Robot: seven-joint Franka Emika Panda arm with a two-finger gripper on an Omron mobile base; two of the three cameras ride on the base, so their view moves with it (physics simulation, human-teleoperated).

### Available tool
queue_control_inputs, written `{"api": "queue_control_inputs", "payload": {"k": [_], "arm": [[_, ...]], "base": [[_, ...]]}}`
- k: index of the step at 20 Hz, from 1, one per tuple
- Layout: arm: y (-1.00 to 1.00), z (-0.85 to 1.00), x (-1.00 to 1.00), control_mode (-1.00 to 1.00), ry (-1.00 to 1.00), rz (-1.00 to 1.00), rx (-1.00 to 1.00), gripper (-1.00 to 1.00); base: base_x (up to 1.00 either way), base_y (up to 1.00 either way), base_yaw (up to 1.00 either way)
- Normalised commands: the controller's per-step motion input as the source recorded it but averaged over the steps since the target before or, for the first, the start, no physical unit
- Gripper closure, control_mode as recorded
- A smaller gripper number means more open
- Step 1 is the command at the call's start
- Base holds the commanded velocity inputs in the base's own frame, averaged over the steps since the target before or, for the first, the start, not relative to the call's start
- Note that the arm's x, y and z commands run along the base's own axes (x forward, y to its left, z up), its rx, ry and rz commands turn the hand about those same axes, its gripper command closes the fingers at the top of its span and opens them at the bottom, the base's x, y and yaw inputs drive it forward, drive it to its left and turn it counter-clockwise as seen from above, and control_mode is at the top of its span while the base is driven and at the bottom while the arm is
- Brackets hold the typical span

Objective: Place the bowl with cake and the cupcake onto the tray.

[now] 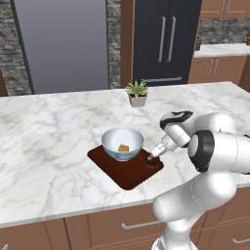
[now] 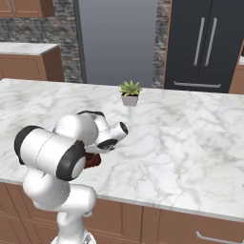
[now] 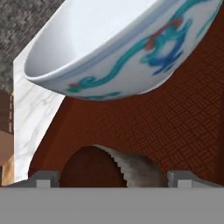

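Now the claw (image 1: 155, 155) hangs spread wide right over the cupcake (image 3: 107, 168), which sits on the tray (image 1: 128, 177) just beside the bowl (image 1: 122, 142) holding the cake (image 1: 123, 147).

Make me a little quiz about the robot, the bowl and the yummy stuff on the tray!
1. True or false: the bowl stands on the tray.
2. What lies inside the bowl?
A. a spoon
B. the cake
C. a leaf
3. Fill in the missing word: the gripper is right at the cupcake, with its fingers wide ____.

Key:
1. True. The bowl sits on the dark red tray on the counter.
2. B. A small tan-orange piece of cake lies in it.
3. Open. In the hand view the cupcake sits on the tray between the two fingertips.
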Motion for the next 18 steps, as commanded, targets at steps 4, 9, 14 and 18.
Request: {"api": "queue_control_inputs", "payload": {"k": [4, 9, 14, 18], "arm": [[0.16, -0.4, 0.21, -1.0, 0.0, 0.07, 0.02, 1.0], [0.13, -0.42, 0.21, -1.0, 0.0, 0.08, 0.0, 1.0], [0.09, -0.21, 0.13, -1.0, 0.0, 0.07, 0.0, -1.0], [0.0, 0.0, 0.0, -1.0, 0.0, 0.05, 0.0, -1.0]], "base": [[0.0, 0.0, 0.0], [0.0, 0.0, 0.0], [0.0, 0.0, 0.0], [0.0, 0.0, 0.0]]}}
